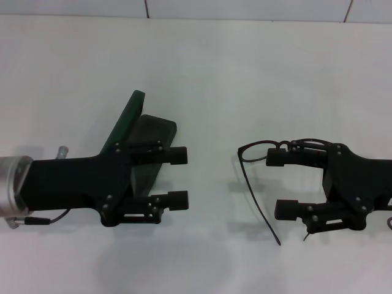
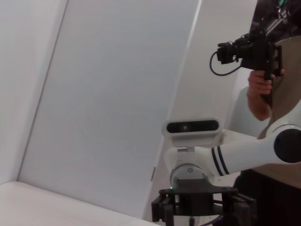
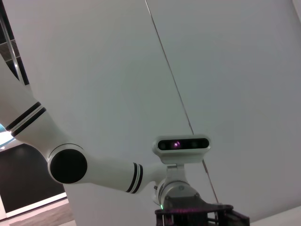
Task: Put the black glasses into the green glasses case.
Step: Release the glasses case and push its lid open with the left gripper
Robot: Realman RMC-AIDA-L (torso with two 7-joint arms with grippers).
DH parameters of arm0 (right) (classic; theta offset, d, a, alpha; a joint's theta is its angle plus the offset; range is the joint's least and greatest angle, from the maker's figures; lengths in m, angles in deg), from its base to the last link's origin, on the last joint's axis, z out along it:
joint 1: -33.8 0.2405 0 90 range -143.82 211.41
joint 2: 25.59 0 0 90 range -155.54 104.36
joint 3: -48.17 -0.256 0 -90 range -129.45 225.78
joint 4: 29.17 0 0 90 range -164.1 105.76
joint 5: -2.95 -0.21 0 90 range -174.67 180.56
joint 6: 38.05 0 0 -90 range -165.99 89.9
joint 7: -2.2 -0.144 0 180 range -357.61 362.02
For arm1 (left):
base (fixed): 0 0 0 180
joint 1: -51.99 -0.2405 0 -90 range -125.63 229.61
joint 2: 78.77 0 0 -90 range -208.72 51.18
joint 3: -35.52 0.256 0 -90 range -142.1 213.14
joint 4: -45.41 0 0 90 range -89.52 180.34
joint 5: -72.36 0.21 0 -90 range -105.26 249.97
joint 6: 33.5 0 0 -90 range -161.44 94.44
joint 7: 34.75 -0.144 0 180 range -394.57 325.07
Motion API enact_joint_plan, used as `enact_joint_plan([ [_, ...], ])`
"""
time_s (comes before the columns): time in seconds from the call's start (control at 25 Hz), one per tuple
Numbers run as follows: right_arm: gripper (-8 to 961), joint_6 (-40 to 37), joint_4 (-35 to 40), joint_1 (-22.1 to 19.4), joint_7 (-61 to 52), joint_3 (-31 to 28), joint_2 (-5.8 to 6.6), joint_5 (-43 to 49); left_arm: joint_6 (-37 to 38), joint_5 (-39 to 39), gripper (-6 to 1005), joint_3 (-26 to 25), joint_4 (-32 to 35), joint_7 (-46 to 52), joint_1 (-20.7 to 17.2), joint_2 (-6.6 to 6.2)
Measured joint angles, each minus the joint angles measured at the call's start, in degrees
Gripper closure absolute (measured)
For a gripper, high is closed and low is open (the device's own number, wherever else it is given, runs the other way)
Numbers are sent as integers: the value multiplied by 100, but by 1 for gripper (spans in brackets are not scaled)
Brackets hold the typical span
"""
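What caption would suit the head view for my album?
Open left gripper over the open case; open right gripper beside the glasses on the table.

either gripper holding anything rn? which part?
Nothing held. Left gripper gapes over the open green glasses case; right gripper gapes by the black glasses, frame at its upper finger.

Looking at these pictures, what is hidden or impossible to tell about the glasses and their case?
- Head view: the left claw covers much of the open green glasses case, so its inside is mostly unseen.
- Head view: the right claw hides one lens of the black glasses.
- Both wrist views point at the wall and the robot's other arm, showing neither glasses nor case.
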Motion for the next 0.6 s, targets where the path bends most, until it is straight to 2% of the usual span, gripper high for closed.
enact_joint_plan([
  [0.6, 98, -44, 1, 66, -1, 100, 1, -128, 11, -1, 267, -113, 99, 46, -63, 40],
])
